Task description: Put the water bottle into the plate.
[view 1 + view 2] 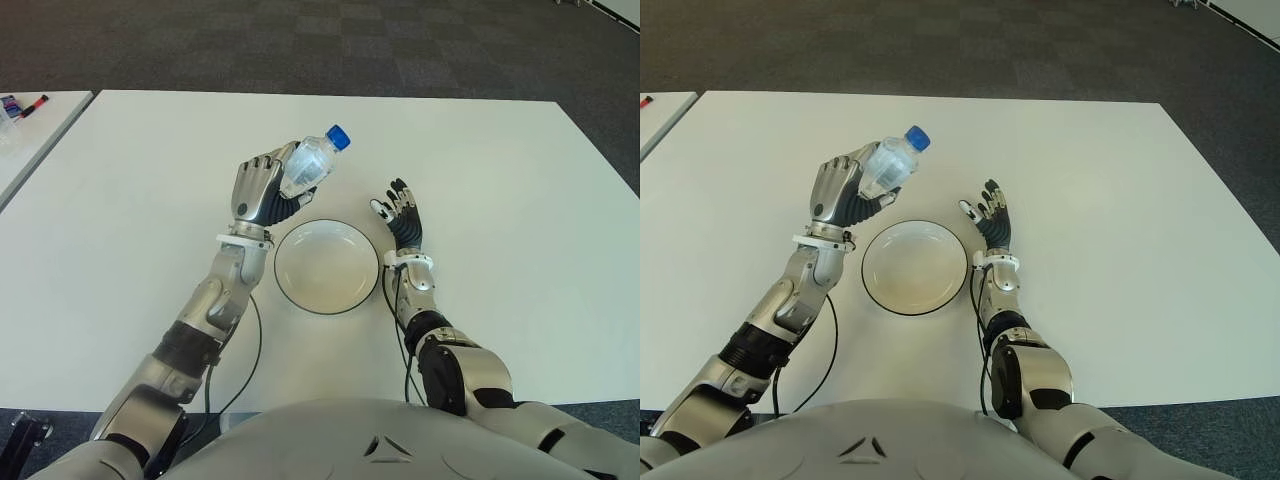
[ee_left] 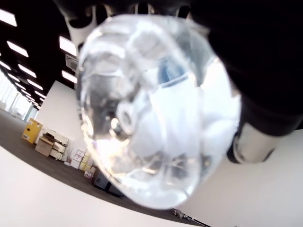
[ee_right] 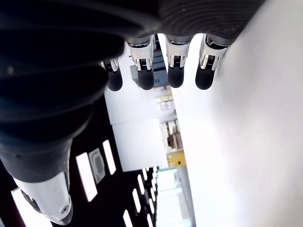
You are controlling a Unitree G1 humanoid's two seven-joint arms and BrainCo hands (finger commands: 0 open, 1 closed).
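Note:
My left hand (image 1: pixel 268 190) is shut on a clear water bottle (image 1: pixel 311 165) with a blue cap (image 1: pixel 339 136), held tilted above the table just beyond the left rim of the plate. In the left wrist view the bottle's base (image 2: pixel 156 109) fills the picture between my fingers. The white plate (image 1: pixel 300 296) with a dark rim lies on the white table (image 1: pixel 500 180) between my two hands. My right hand (image 1: pixel 402 217) shows beside the plate's right edge, fingers spread and holding nothing; its fingertips (image 3: pixel 175 75) show straight in the right wrist view.
A second white table (image 1: pixel 30 140) stands at the far left with small items (image 1: pixel 25 105) on it. Dark carpet (image 1: pixel 350 45) lies beyond the table's far edge. A black cable (image 1: pixel 255 350) runs beside my left forearm.

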